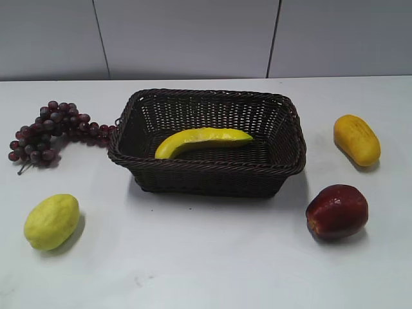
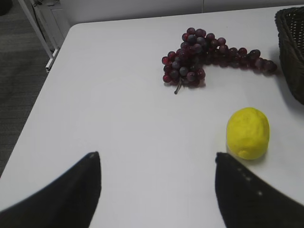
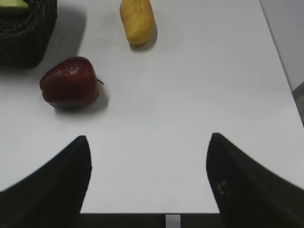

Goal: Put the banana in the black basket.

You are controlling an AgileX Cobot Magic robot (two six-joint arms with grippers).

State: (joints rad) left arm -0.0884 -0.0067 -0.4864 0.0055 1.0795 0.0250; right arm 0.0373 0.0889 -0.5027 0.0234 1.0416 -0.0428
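Observation:
The yellow banana (image 1: 203, 140) lies inside the black basket (image 1: 209, 177) at the middle of the table, its length running left to right. A sliver of the banana (image 3: 13, 3) shows in the right wrist view inside the basket's corner (image 3: 26, 33). The basket's edge (image 2: 290, 47) also shows in the left wrist view. My left gripper (image 2: 156, 159) is open and empty above bare table near the left front. My right gripper (image 3: 148, 140) is open and empty above the table's front right edge. Neither gripper shows in the exterior view.
Dark red grapes (image 1: 48, 129) (image 2: 204, 57) lie left of the basket. A yellow-green lemon (image 1: 51, 221) (image 2: 247, 132) sits front left. A red apple (image 1: 337, 211) (image 3: 70, 82) sits front right, a yellow-orange oval fruit (image 1: 356, 139) (image 3: 137, 20) behind it.

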